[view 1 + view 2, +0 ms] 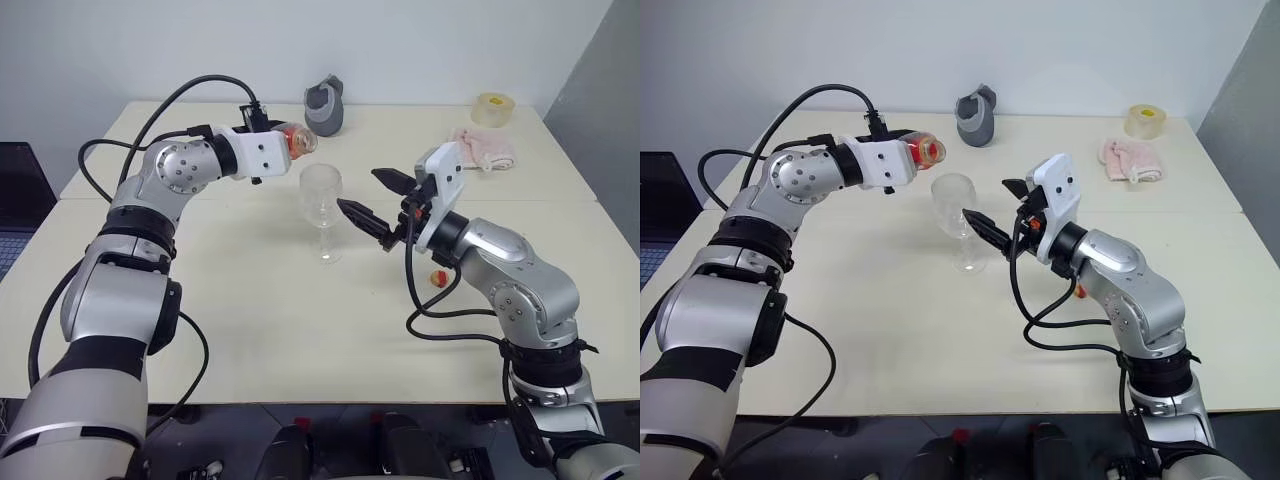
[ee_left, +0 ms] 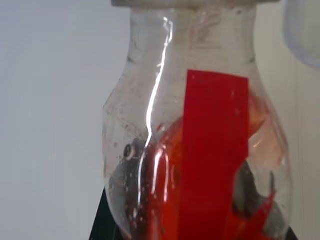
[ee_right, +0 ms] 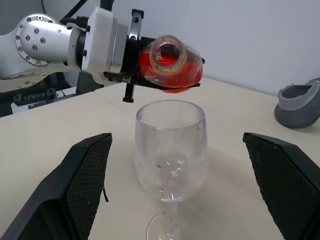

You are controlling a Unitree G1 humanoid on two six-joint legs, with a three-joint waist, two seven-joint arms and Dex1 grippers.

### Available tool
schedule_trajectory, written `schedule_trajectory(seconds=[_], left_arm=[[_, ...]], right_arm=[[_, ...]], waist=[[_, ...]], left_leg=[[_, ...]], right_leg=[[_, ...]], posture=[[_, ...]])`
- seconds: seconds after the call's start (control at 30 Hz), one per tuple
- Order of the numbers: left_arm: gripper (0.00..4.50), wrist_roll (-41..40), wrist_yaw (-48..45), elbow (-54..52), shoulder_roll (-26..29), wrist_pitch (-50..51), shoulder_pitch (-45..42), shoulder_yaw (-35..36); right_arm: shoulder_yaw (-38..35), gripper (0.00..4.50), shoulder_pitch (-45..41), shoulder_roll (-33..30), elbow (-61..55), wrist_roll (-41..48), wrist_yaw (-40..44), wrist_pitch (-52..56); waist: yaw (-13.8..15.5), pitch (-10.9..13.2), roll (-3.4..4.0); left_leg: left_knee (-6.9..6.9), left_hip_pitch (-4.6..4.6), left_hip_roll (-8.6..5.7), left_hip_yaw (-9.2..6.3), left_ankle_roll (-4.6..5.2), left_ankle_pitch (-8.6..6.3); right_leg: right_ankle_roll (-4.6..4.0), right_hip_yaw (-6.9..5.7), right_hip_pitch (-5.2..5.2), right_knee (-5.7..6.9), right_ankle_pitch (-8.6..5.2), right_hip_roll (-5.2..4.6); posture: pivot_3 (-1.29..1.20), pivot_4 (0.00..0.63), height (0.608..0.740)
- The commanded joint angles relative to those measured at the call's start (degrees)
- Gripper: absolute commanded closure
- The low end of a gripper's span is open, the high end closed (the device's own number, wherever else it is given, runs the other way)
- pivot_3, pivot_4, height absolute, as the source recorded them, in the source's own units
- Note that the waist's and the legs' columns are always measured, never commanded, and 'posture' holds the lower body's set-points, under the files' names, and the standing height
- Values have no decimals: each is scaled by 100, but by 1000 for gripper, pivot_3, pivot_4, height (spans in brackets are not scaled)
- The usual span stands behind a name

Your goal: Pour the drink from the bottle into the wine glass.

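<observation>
The left gripper (image 3: 131, 52) is clamping its fingers tight around the body of the bottle (image 3: 170, 62), and it is holding it on its side above and just behind the rim of the wine glass (image 3: 171, 145). In the right wrist view, the bottle is sitting in the upper middle of the frame, directly over the glass bowl. That placement looks meant to put the mouth over the bowl so the drink (image 3: 150, 65) falls inside. The red liquid is pooling along the lower side of the bottle, and a few red drops are clinging inside the glass.

The bottle's long axis is lying close to level, running from the gripper at the left toward the open yellowish mouth, which is facing the right wrist camera.

The right gripper (image 1: 378, 208) is standing with its fingers spread wide and gripping nothing. They are flanking the glass, apart from it, probably waiting to steady it. The glass is standing upright on the table (image 1: 300, 330), in the centre of the left eye view.
</observation>
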Motion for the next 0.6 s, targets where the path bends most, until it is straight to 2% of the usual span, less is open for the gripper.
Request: schedule_trajectory(seconds=[0.03,0.6], left_arm=[[3453,161,355,-7,191,-177,-388,-43],[3453,399,654,115,416,-453,-536,-187]], right_arm=[[-44,0,-81,8,-160,-14,38,-159],[-32,0,-125,-13,-106,-51,124,-237]], waist=[[-1,0,0],[-7,0,0]], left_leg=[[0,0,0,0,0,0],[0,0,-1,0,0,0]], right_leg=[[0,0,-1,1,0,0],[0,0,-1,2,0,0]], posture=[[0,150,740],[0,150,740]])
